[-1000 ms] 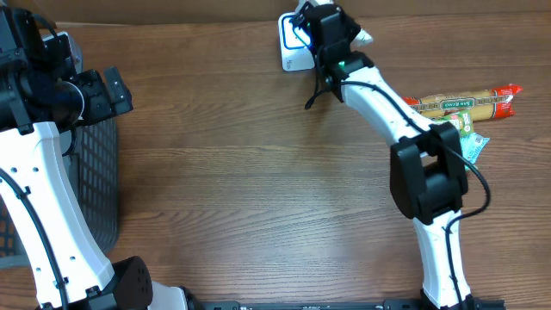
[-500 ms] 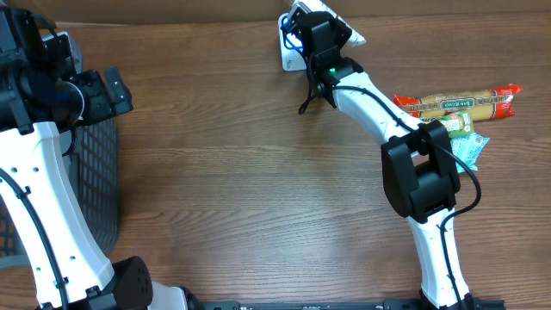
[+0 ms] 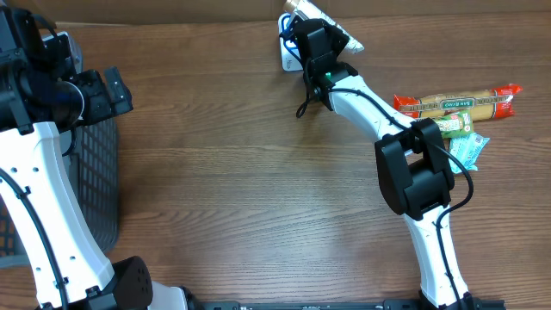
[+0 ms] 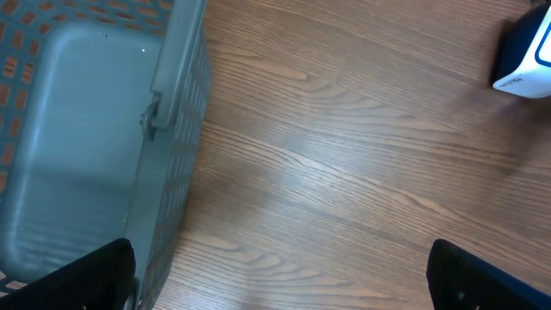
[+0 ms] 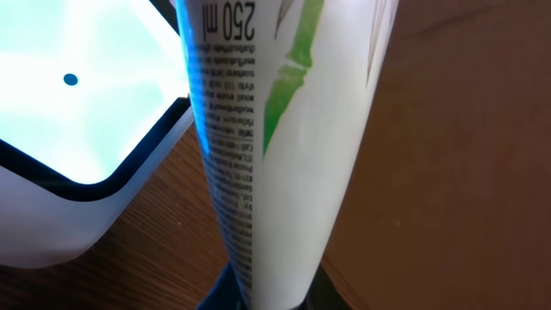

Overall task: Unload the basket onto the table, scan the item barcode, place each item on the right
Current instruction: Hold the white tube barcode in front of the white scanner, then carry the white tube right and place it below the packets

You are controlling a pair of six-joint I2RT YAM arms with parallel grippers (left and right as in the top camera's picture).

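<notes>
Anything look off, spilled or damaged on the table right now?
Nothing stands out. The right hand holds the white tube beside the lit scanner, no leak visible. The pasta pack and small packets lie loosely at the right, intact. The basket sits upright at the left.

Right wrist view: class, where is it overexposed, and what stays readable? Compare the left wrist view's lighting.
Right wrist view: the scanner window glows blown-out white, yet print on the tube is sharp, "250 ml" readable. Left wrist view: even light on the table, only faint sheen.
</notes>
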